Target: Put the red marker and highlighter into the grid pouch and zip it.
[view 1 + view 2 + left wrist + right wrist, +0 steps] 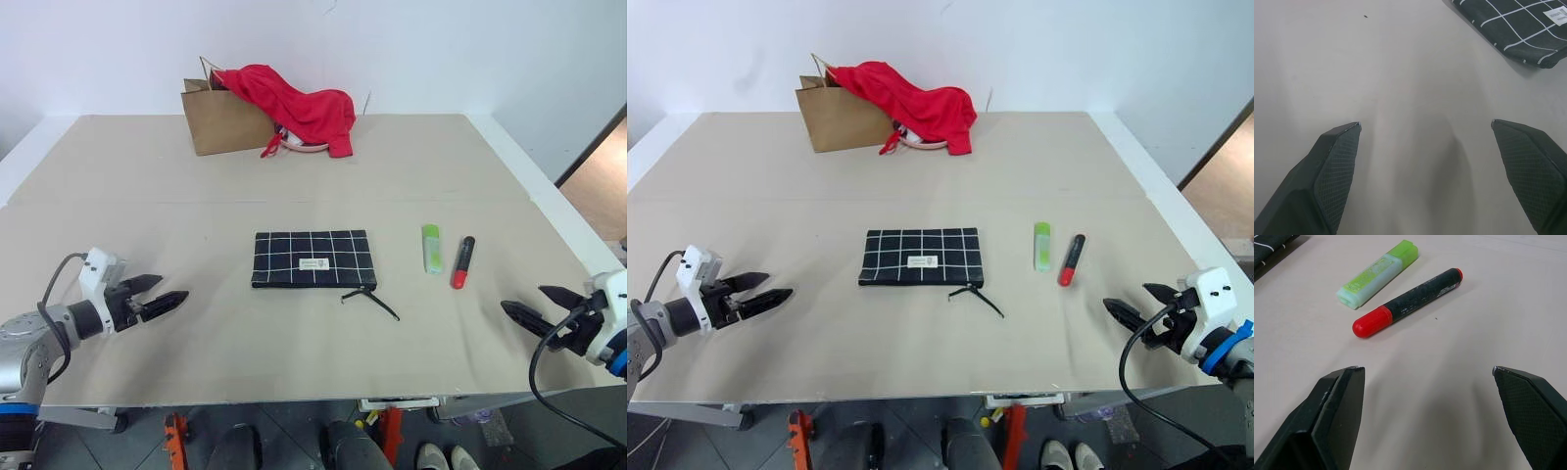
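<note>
- Fingers of the left gripper [165,296] spread wide and empty, hovering low over the near left part of the desk [196,362], well apart from every task item.
- Fingers of the right gripper [534,311] likewise spread wide, gripping nothing — aimed toward the two pens from the near right edge, but not touching either.
- Judged as barely begun: nothing picked up, nothing inside the pouch, all steps left — open the zip if needed, load both pens, close the zip.
- Red marker [461,261] lying flat right of centre, nearest to the right gripper; seen from the right wrist as a dark barrel with one red end toward the gripper and a thin red tip at the far end.
- Highlighter [431,248] lying just beside the marker on its left, roughly parallel, not touching it; stubby, pale green body with a brighter green cap at the far end.
- Grid pouch [313,258] lying flat mid-desk, left of the pens and well apart from them — black with thin white grid lines and a small white label; zipper cord [370,299] trailing from the near right corner. Cannot tell whether the zip is open or closed.
- Farther back, a brown paper bag [221,121] with a red cloth [299,108] draped over it, no part of the job.
</note>
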Motion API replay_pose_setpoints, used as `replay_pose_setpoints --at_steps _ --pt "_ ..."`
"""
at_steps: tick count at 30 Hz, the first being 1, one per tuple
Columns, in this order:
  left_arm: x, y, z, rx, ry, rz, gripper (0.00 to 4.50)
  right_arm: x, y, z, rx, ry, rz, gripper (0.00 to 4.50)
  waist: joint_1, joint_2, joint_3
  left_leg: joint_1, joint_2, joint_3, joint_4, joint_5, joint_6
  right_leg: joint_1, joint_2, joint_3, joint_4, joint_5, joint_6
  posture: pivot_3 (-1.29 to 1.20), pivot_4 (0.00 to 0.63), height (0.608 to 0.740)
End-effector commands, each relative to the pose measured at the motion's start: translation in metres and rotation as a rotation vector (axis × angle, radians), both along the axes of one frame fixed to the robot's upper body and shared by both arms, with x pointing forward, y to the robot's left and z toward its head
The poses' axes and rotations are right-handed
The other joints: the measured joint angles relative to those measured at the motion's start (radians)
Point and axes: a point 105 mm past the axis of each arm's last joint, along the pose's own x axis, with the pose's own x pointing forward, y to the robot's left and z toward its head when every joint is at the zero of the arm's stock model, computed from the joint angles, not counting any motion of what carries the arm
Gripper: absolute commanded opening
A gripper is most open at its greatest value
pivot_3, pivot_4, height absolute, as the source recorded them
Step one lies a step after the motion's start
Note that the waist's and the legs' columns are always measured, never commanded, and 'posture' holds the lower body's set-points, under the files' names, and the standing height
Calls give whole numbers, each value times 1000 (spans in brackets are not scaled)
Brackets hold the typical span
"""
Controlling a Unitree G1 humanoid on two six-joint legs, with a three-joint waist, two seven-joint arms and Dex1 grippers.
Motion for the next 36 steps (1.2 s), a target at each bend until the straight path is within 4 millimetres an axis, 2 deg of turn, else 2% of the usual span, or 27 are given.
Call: replay_pose_setpoints --at_steps 1,6,10,11,12,14,15,17,20,21,23,25,27,29,34,36 --pt "3 1 15 3 -62 -1 4402 3 1 11 -16 -41 11 4500 0 0 0 0 0 0 0 0 0 0 0 0 0 0 0 0 150 740" --pt "13 -5 21 -24 -136 -46 4402 8 6 14 -21 -52 22 4500 0 0 0 0 -1 0 0 0 0 1 0 0 0 1 0 0 150 740" --pt "10 -15 15 130 -219 -198 4402 10 15 17 -16 -53 55 4500 0 0 0 0 -1 0 0 0 0 0 0 0 0 1 0 0 150 740" --pt "9 -16 13 175 -239 -231 4500 11 16 18 -12 -56 60 4103 0 1 0 0 -1 0 0 0 0 0 1 0 0 0 0 0 150 740" --pt "9 -17 12 224 -266 -261 4500 11 20 19 -4 -60 80 3994 0 0 0 0 -1 0 0 0 0 0 1 0 0 0 0 0 150 740" --pt "12 -18 11 316 -331 -295 4500 12 28 23 18 -72 117 3151 0 1 0 0 -1 0 0 0 0 0 1 0 0 0 0 0 150 740" --pt "14 -18 11 355 -363 -302 4500 13 32 25 26 -77 132 2927 0 1 0 0 -1 1 0 0 0 0 1 1 0 1 0 0 150 740" --pt "17 -22 10 410 -414 -351 4500 16 44 30 41 -88 181 1635 1 1 0 1 -1 1 0 0 0 1 1 1 0 1 0 0 150 740" --pt "19 -33 9 484 -474 -446 4500 22 67 36 47 -101 276 931 1 1 0 1 -1 1 1 0 0 1 1 1 0 2 0 0 150 740" --pt "19 -37 9 502 -489 -476 4500 25 75 38 46 -103 309 490 1 1 0 1 0 2 1 0 0 0 0 1 0 2 0 0 150 740" --pt "21 -48 7 541 -527 -540 4500 34 94 43 50 -120 372 139 1 1 0 1 -1 2 1 0 0 0 1 1 0 2 0 0 150 740" --pt "23 -56 4 576 -555 -593 4500 43 113 46 51 -141 427 139 0 1 0 1 0 3 1 0 0 0 1 2 0 3 0 0 150 740" --pt "26 -67 0 606 -592 -650 4500 60 141 48 45 -156 481 139 0 1 0 1 0 3 1 0 0 0 1 2 0 3 0 0 150 740" --pt "30 -76 -1 626 -625 -687 4500 67 166 49 25 -164 559 139 0 1 -1 1 0 4 1 0 1 0 1 2 0 4 0 0 150 740" --pt "40 -97 -2 648 -702 -754 4500 99 200 41 -145 -187 583 139 3 2 -1 1 0 5 2 2 2 0 2 3 1 6 0 0 150 740" --pt "42 -100 -3 665 -716 -768 4500 101 207 37 -164 -176 609 139 9 2 -1 0 -1 5 3 2 3 0 1 3 1 7 0 0 150 740"
